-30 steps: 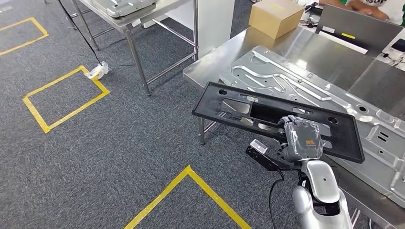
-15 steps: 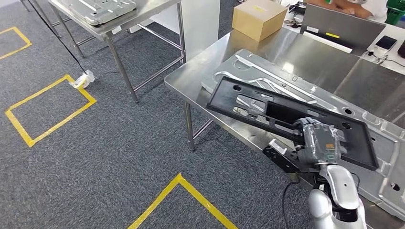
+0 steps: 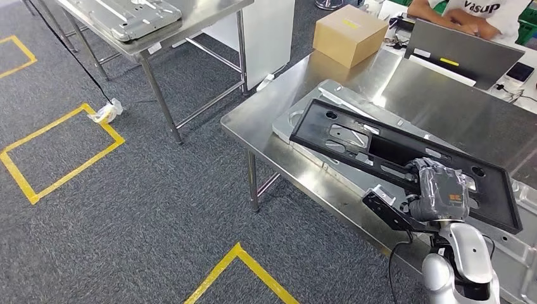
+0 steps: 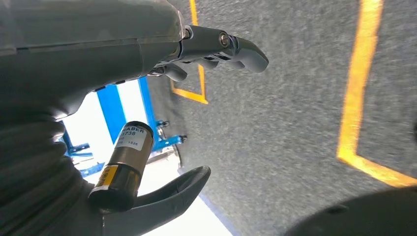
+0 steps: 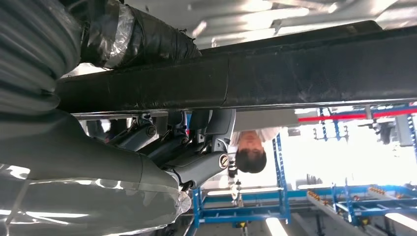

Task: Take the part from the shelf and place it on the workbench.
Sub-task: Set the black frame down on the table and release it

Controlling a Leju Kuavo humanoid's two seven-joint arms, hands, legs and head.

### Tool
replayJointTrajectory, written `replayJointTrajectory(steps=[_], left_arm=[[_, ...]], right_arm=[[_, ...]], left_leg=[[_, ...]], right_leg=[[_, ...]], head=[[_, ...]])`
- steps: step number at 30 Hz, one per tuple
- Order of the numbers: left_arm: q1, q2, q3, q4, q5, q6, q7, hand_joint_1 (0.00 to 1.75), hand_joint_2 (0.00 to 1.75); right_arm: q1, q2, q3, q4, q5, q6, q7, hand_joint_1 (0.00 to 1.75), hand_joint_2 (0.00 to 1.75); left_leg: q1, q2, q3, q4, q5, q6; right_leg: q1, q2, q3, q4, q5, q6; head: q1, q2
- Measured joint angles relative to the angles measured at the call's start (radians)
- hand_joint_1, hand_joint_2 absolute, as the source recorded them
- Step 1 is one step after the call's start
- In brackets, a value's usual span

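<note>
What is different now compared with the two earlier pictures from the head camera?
The whole view has shifted, so the camera moved: the robot has come closer to the workbench. The black part, earlier sticking out past the table edge, now lies over the workbench and the metal panel. The right hand still holds the part.

The steel workbench (image 3: 272, 123) carries a stamped metal panel (image 3: 304, 120) and a cardboard box (image 3: 350, 35).
</note>
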Motion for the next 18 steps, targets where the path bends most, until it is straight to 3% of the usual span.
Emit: replayJointTrajectory(steps=[1, 3, 5, 7, 9, 11, 12, 13, 14, 16, 17, 18], left_arm=[[-0.001, 0.000, 0.000, 0.000, 0.000, 0.000, -0.001, 0.00, 1.75], [-0.005, 0.001, 0.000, 0.000, 0.000, -0.001, -0.002, 0.00, 1.75], [-0.008, 0.001, -0.001, 0.000, 0.000, -0.002, -0.002, 0.00, 1.75], [-0.011, 0.002, -0.002, 0.000, 0.000, -0.002, -0.003, 0.00, 1.75], [-0.011, 0.002, -0.003, 0.000, 0.000, -0.002, -0.004, 0.00, 1.75], [-0.010, 0.002, -0.003, 0.000, 0.000, -0.002, -0.004, 0.00, 1.75], [-0.008, 0.003, -0.003, 0.000, 0.000, -0.002, -0.004, 0.00, 1.75], [-0.007, 0.004, -0.003, 0.000, 0.000, -0.002, -0.004, 0.00, 1.75], [-0.004, 0.005, -0.003, 0.000, 0.000, -0.002, -0.004, 0.00, 1.75], [-0.002, 0.008, -0.003, 0.000, 0.004, -0.002, -0.009, 0.00, 1.75], [-0.002, 0.009, -0.003, 0.000, 0.010, -0.001, -0.017, 0.00, 1.75], [-0.004, 0.009, -0.003, 0.000, 0.018, 0.001, -0.029, 0.00, 1.75]], right_arm=[[-0.003, -0.003, -0.012, 0.006, 0.001, 0.003, 0.002, 1.75, 1.75], [-0.013, -0.010, -0.043, 0.021, 0.002, 0.009, 0.005, 1.75, 1.75], [-0.028, -0.017, -0.081, 0.039, 0.002, 0.012, 0.006, 1.75, 1.75], [-0.043, -0.022, -0.114, 0.062, -0.001, 0.012, 0.003, 1.75, 1.75], [-0.049, -0.025, -0.135, 0.088, -0.005, 0.011, -0.002, 1.75, 1.75], [-0.050, -0.026, -0.149, 0.111, -0.006, 0.011, -0.006, 1.75, 1.75], [-0.050, -0.026, -0.155, 0.122, -0.006, 0.011, -0.007, 1.75, 1.75], [-0.050, -0.026, -0.161, 0.131, -0.006, 0.010, -0.008, 1.75, 1.75], [-0.050, -0.026, -0.167, 0.140, -0.006, 0.010, -0.008, 1.75, 1.75], [-0.051, -0.026, -0.175, 0.158, -0.006, 0.008, -0.010, 1.75, 1.75], [-0.051, -0.026, -0.178, 0.166, -0.006, 0.007, -0.013, 1.75, 1.75], [-0.051, -0.026, -0.182, 0.172, -0.006, 0.005, -0.016, 1.75, 1.75]], left_leg=[[0.001, 0.000, 0.004, 0.002, -0.009, -0.007], [0.001, 0.000, 0.011, 0.009, -0.015, -0.019], [0.004, 0.001, -0.001, 0.054, -0.012, -0.027], [0.007, 0.001, -0.070, 0.172, -0.023, -0.033], [0.008, 0.001, -0.164, 0.290, -0.073, -0.038], [0.008, 0.001, -0.222, 0.313, -0.103, -0.037], [0.007, 0.001, -0.230, 0.280, -0.085, -0.034], [0.006, 0.001, -0.227, 0.223, -0.038, -0.028], [0.003, 0.000, -0.223, 0.159, 0.028, -0.022], [-0.003, -0.002, -0.214, 0.077, 0.125, -0.012], [-0.005, -0.003, -0.214, 0.067, 0.143, -0.009], [-0.006, -0.004, -0.212, 0.067, 0.141, -0.007]], right_leg=[[0.004, -0.003, 0.001, -0.019, 0.017, -0.009], [0.012, -0.003, 0.008, -0.021, 0.008, -0.032], [0.010, 0.000, 0.032, -0.028, -0.001, -0.049], [0.009, 0.002, 0.059, -0.037, -0.015, -0.060], [0.010, 0.005, 0.084, -0.040, -0.034, -0.065], [0.010, 0.011, 0.112, -0.040, -0.057, -0.064], [0.011, 0.014, 0.128, -0.040, -0.068, -0.062], [0.011, 0.015, 0.145, -0.040, -0.080, -0.059], [0.011, 0.017, 0.158, -0.039, -0.092, -0.056], [0.013, 0.022, 0.172, -0.036, -0.111, -0.044], [0.013, 0.024, 0.173, -0.036, -0.118, -0.037], [0.013, 0.025, 0.174, -0.039, -0.123, -0.030]], head=[[-0.001, 0.000], [-0.002, 0.000], [-0.003, 0.000], [-0.006, 0.000], [-0.007, 0.000], [-0.007, 0.000], [-0.007, 0.000], [-0.007, 0.000], [-0.007, 0.000], [-0.007, 0.000], [-0.007, 0.000], [-0.008, 0.000]])
